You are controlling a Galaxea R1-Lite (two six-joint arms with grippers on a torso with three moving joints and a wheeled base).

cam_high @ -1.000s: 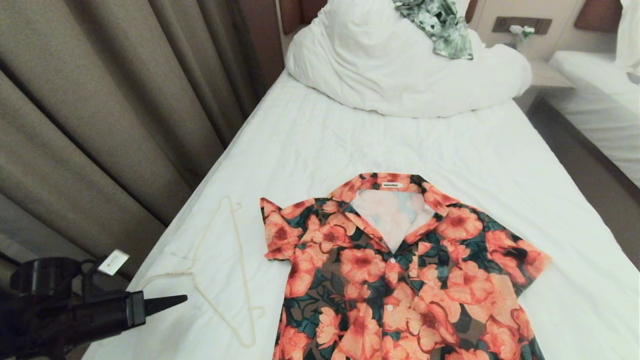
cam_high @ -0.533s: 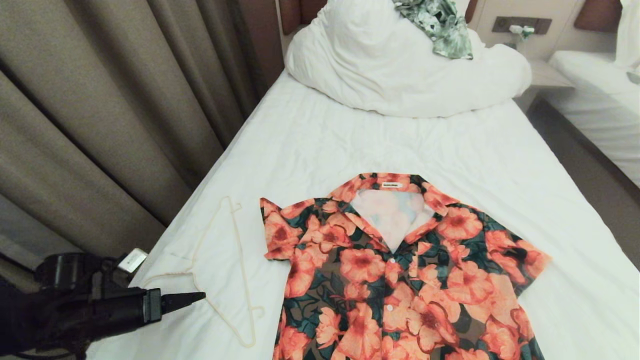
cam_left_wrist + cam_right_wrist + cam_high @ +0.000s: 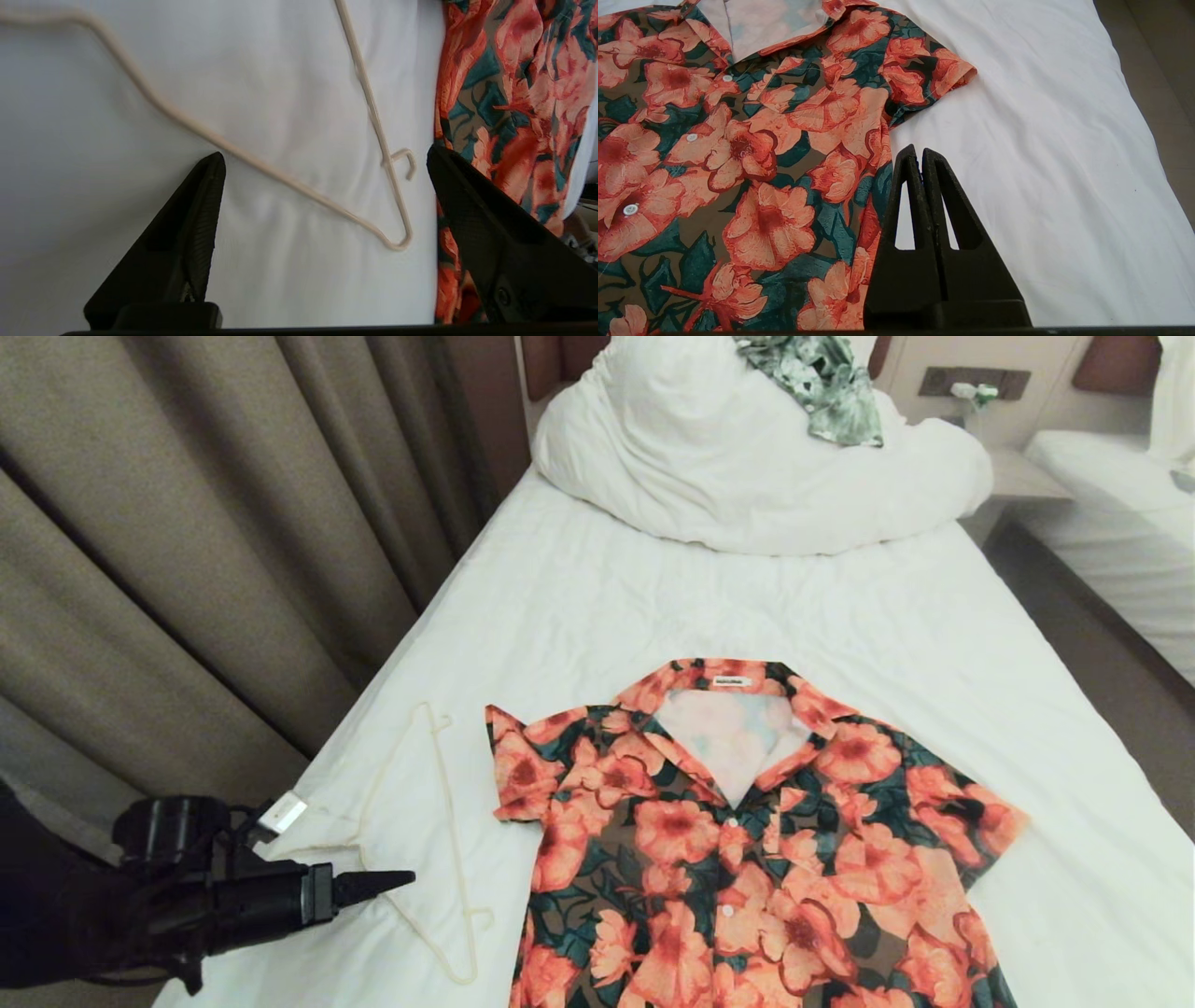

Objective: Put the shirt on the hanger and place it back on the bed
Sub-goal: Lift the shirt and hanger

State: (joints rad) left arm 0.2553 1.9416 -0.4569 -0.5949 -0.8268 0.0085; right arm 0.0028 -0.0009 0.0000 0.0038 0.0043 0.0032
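Nearest in, the left gripper [image 3: 392,877] reaches over the bed's [image 3: 597,597] left edge, jaws spread wide and empty, as the left wrist view shows. One finger [image 3: 196,210] sits right by a slanted arm of the hanger [image 3: 439,821]; the other is out by the shirt's [image 3: 747,859] edge, so the wire's corner lies between them. That looks like a set-up to pinch the wire. The hanger lies flat on the sheet, just left of the shirt, hook end toward the edge. The shirt is spread face up, collar open toward the duvet [image 3: 747,467], buttoned below, handy for feeding the hanger in at the neck. The right gripper [image 3: 922,156] is pinched shut, holding nothing, above the shirt's right side, looking parked. Furthest back, a green garment [image 3: 822,383] sits on the duvet.
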